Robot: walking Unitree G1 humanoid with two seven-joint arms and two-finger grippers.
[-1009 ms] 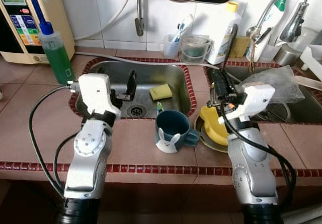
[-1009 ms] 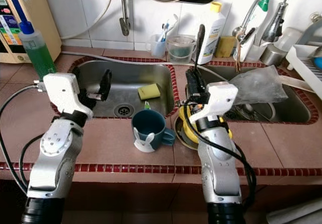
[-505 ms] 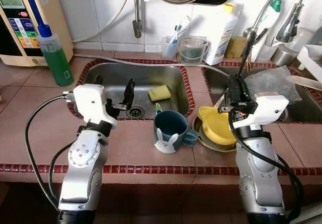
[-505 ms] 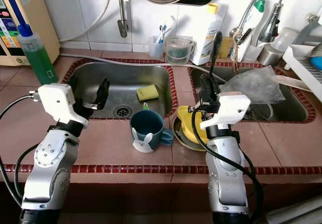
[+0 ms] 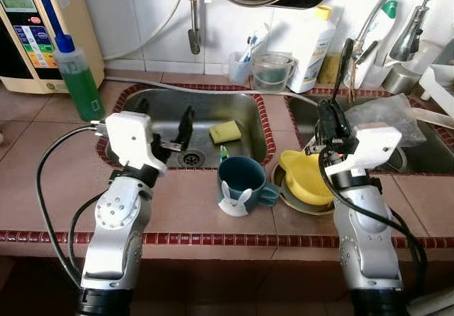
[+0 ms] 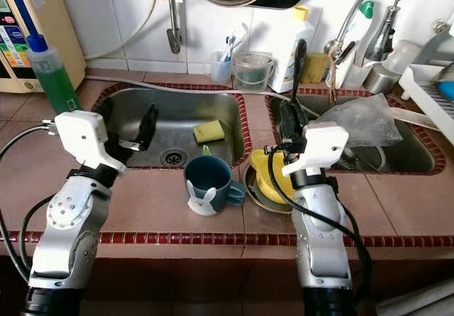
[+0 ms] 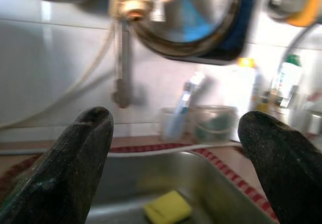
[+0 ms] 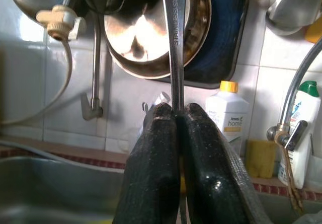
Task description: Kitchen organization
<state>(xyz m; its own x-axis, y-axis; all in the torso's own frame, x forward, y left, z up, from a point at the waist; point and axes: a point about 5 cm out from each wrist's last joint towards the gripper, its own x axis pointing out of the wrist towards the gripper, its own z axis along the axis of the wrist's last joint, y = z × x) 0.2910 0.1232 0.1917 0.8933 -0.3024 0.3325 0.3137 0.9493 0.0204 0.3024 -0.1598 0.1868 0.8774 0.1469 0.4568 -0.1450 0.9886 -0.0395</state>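
tiled kitchen counter, two sinks. right gripper (image 8: 178,128) pinches a metal utensil (image 8: 174,43) upright above the yellow bowl (image 5: 306,177) beside the blue mug (image 5: 241,182). left gripper (image 5: 181,126) hangs spread wide over the left sink (image 5: 245,110).

I see my left gripper (image 5: 186,123) spread wide, arm forward; my right gripper (image 8: 180,133) is pinched closed, pointing up.

White tiled wall (image 5: 135,18), terracotta tiled counter (image 5: 42,181), 2 steel sinks (image 5: 248,110)
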